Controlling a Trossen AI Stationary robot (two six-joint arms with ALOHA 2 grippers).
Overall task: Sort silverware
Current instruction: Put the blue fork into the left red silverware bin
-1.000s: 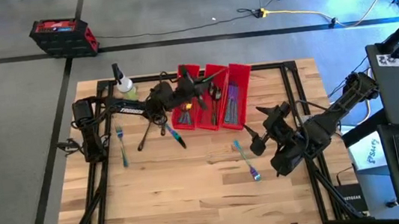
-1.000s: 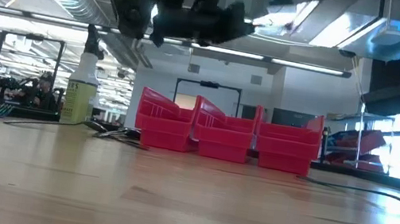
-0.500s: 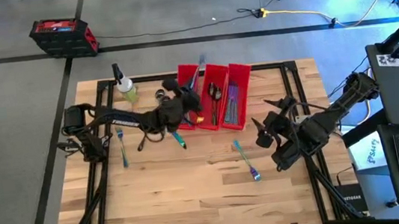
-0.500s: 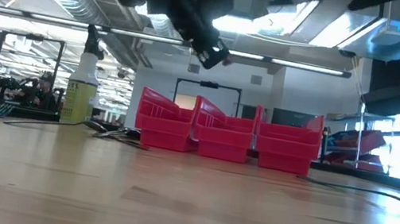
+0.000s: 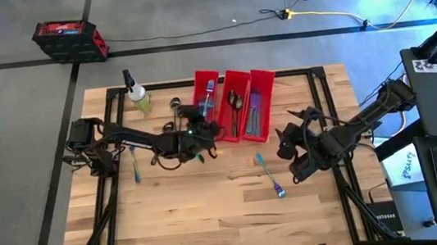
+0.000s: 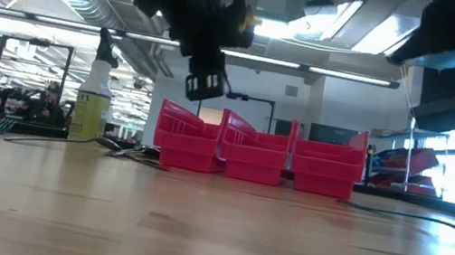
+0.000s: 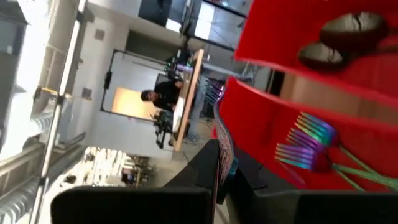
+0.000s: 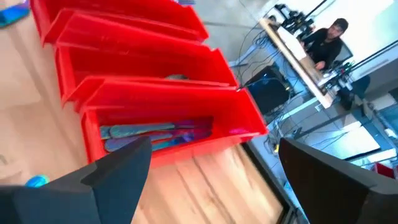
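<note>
Silverware is sitting partly sorted. We are seeing iridescent forks [image 7: 311,146] lying in one long red plastic bin [image 5: 206,93], dark grey spoons [image 5: 234,104] in the middle one, blue-purple knives [image 8: 149,132] in the third. Loose iridescent pieces are waiting on the wooden tabletop [image 5: 211,206]: a fork [image 5: 133,158] near the left edge, one [image 5: 271,176] near the right arm, others beside the bins. The left pincer [image 5: 202,137] is hanging just in front of the bins, shut on an iridescent fork. The right pincer [image 5: 290,152] is hovering spread wide, empty, beside a loose piece. We are judging roughly half remaining.
</note>
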